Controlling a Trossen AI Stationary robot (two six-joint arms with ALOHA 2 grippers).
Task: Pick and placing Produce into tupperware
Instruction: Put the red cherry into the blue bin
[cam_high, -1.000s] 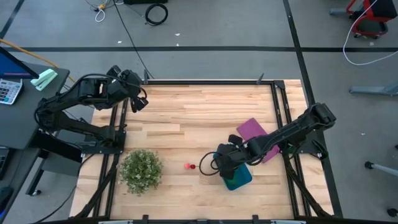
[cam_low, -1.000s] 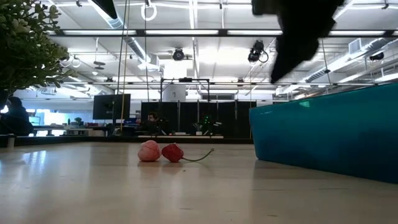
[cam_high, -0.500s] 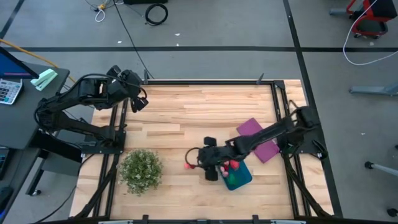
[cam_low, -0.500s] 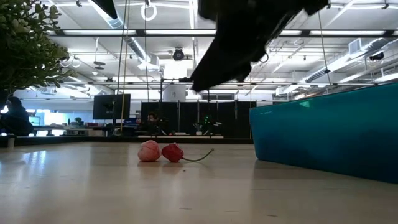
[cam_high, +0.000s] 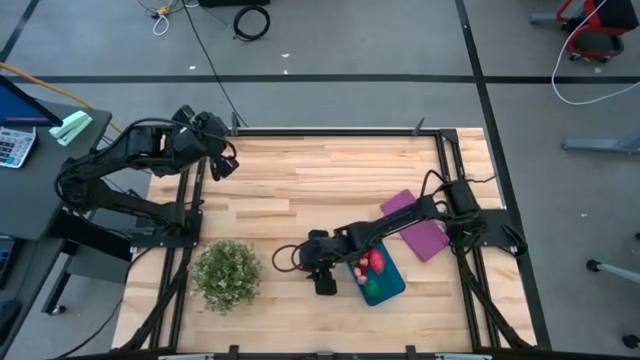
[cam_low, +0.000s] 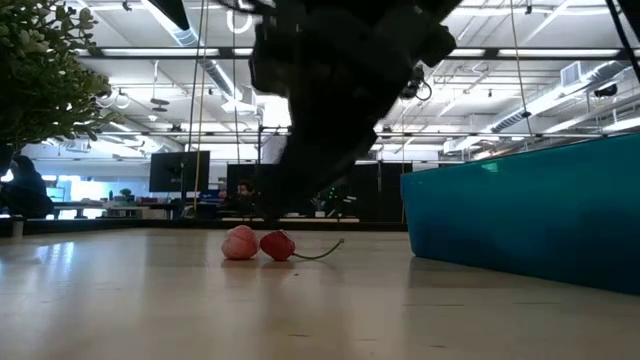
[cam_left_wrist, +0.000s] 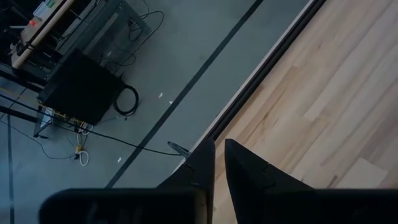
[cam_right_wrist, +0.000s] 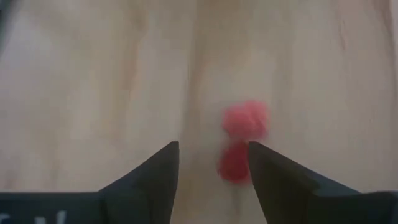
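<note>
Two small produce pieces lie side by side on the wood: a pinkish one and a red one with a thin stem. My right gripper is open and hovers just over them, pointing down, and hides them in the high view. The teal tupperware sits to its right, with red produce inside. My left gripper is shut and waits over the table's far left corner.
A bushy green plant clump stands near the left, close to the near edge. A flat purple rectangle lies beyond the tupperware, under the right arm. Bare wood stretches across the far half of the table.
My right gripper has swung from above the tupperware toward the table's left and come down over the pink and red pieces. With the arm gone from above it, red produce shows inside the tupperware. The two pieces on the wood have stayed put.
</note>
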